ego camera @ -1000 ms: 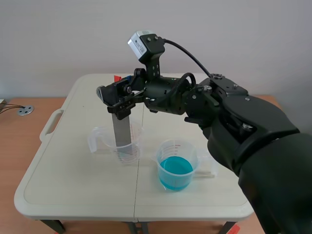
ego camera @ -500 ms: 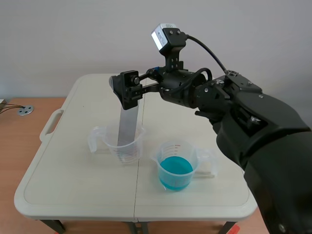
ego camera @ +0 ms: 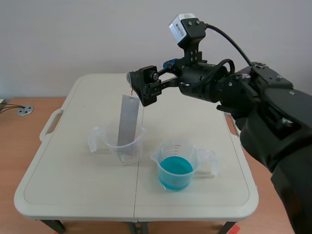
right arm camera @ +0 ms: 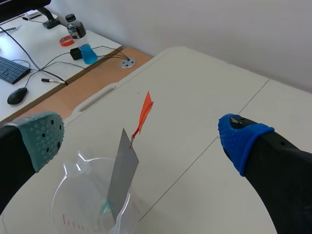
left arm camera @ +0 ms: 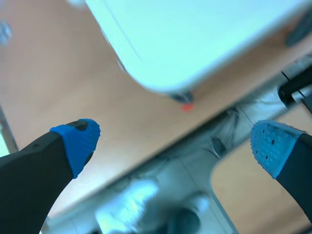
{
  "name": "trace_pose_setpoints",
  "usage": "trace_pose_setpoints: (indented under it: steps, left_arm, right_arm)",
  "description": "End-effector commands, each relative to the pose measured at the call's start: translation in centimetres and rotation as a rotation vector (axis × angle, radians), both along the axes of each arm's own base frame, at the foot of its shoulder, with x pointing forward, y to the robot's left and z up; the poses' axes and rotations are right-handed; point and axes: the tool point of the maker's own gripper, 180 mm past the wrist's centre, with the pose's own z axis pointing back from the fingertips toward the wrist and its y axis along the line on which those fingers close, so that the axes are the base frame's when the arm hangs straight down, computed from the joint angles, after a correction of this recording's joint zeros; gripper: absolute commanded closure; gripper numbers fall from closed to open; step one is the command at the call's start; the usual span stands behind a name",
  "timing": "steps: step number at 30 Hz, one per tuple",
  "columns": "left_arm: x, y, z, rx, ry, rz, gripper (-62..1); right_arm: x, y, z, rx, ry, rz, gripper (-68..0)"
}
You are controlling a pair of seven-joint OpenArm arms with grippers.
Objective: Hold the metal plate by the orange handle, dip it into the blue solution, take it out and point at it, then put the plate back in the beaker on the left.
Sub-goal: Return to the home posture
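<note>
Plate: the metal plate stands leaning in the left beaker, its lower end inside, with nothing gripping it
Right pincer: the right pincer was clamped on the plate's top a second ago; now its fingers are apart and it has risen and drawn off to the right, just beside the plate's upper end
Meaning: the plate looks let go into the left beaker, which is the task's last step; what remains seems only to clear the arm away
Blue solution: the blue solution sits in its own beaker, near and right of the plate's beaker, untouched by either arm
Scene view alone: shows both beakers together on the table, and how high the right arm hangs
Right wrist view alone: shows the orange handle as a thin strip clear of both pads, and a faint blue-green tinge at the plate's foot, too small to identify
Left wrist view alone: shows the left pincer, fingers apart and holding nothing, off the table over the floor
</note>
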Motion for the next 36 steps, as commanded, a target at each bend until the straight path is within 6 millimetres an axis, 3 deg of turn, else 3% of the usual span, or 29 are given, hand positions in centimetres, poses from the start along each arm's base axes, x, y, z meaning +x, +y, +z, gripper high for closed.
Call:
trace_pose_setpoints:
  steps: [1, 8, 18, 24, 36]
  left_arm:
    - [2.0, -0.9, 1.7, -0.022, -0.073, -0.025, -62.3]
    - [6.7, -3.7, 6.3, -0.054, -0.242, -0.115, -62.3]
    - [9.2, -9.2, 12.3, -0.149, -0.413, -0.246, -62.3]
    - [9.5, -11.6, 13.4, -0.19, -0.445, -0.302, -62.3]
    - [9.0, -14.3, 13.0, -0.241, -0.418, -0.379, -62.3]
  right_arm:
    - [-0.2, -0.6, 1.4, 0.005, -0.048, 0.001, -66.5]
    - [-2.4, -3.2, 1.6, -0.065, -0.093, -0.026, -66.5]
    - [-6.7, -5.0, 1.5, -0.107, -0.105, 0.009, -66.5]
    - [-9.3, -6.1, 1.0, -0.118, -0.1, 0.012, -66.5]
    - [-13.1, -8.2, 1.0, -0.133, -0.066, -0.029, -66.5]
